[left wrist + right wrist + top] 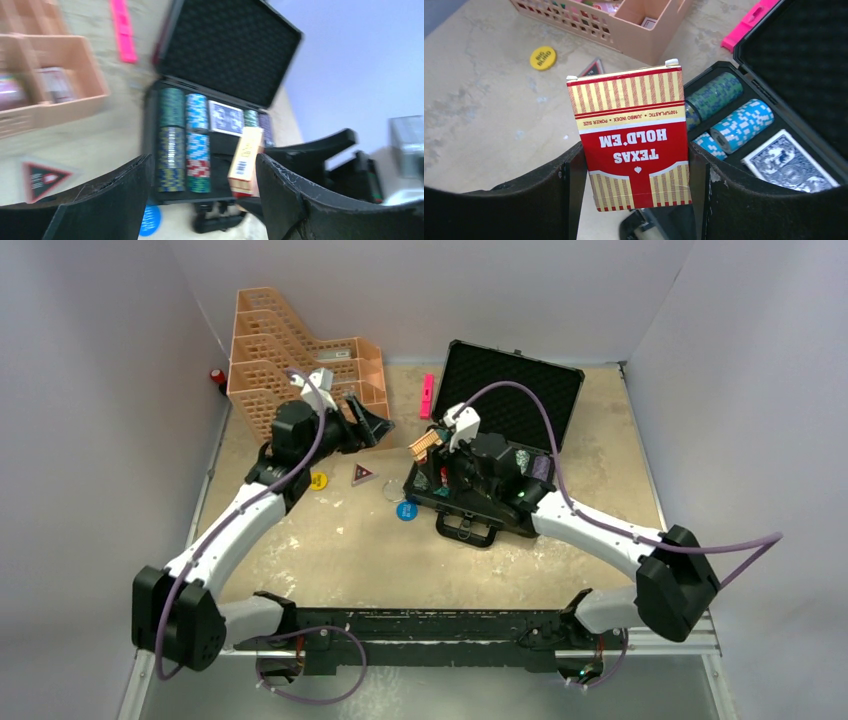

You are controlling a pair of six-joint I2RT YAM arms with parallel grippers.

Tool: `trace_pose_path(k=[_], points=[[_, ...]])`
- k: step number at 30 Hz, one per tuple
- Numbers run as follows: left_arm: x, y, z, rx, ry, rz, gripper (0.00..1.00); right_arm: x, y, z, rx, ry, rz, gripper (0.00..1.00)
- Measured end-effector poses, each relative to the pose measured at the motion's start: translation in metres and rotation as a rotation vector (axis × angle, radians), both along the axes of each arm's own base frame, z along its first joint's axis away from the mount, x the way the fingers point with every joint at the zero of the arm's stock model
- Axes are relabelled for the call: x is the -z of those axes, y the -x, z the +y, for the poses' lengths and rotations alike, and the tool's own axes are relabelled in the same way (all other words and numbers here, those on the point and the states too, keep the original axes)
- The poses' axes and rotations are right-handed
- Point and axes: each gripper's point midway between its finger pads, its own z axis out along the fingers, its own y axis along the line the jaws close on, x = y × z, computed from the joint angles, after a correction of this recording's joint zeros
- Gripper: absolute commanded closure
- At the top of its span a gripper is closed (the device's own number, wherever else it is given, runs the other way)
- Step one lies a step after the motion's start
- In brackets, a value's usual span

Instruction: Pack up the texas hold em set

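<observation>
The black case (515, 390) lies open, its foam lid (230, 47) raised at the back. Striped chip stacks (172, 145) fill its left slots, and a blue card deck (791, 162) lies beside them. My right gripper (636, 170) is shut on the red card deck (631, 135), held upright over the case's front left corner (428, 445). My left gripper (365, 425) hangs open and empty to the left of the case, close to the orange trays. A yellow dealer button (318, 480), a blue one (406, 510) and a triangular marker (363, 474) lie on the table.
Orange mesh trays (290, 350) stand at the back left, holding some small items. A pink marker (427, 395) lies between the trays and the case lid. A small red object (216, 375) sits by the left wall. Grey walls enclose the table.
</observation>
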Motion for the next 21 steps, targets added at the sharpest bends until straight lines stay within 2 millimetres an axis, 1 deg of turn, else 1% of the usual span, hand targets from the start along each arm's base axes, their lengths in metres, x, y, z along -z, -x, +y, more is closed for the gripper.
trace_pose_path(k=[2,5,7,10,13,14,17,21], points=[[-0.005,0.0,-0.021,0.093,0.076,0.034,0.28,0.004,-0.001,-0.008,-0.024,0.025,-0.03,0.47],[-0.01,0.0,-0.044,0.193,0.175,0.091,0.28,0.007,0.001,-0.014,-0.072,0.053,-0.06,0.48],[-0.01,0.004,-0.053,0.247,0.22,0.127,0.28,0.002,0.003,-0.014,-0.114,0.058,-0.084,0.48],[-0.007,0.014,-0.066,0.335,0.276,0.189,0.29,-0.01,0.008,-0.01,-0.169,0.045,-0.124,0.48],[-0.002,0.023,-0.074,0.397,0.292,0.229,0.3,-0.019,0.013,-0.005,-0.218,0.029,-0.157,0.49],[0.0,0.027,-0.076,0.417,0.293,0.242,0.32,-0.021,0.014,-0.003,-0.231,0.026,-0.163,0.49],[0.006,0.039,-0.088,0.48,0.304,0.283,0.47,-0.022,0.019,0.001,-0.267,0.022,-0.168,0.49],[0.009,0.051,-0.1,0.541,0.313,0.312,0.62,-0.022,0.021,0.003,-0.288,0.021,-0.17,0.49]])
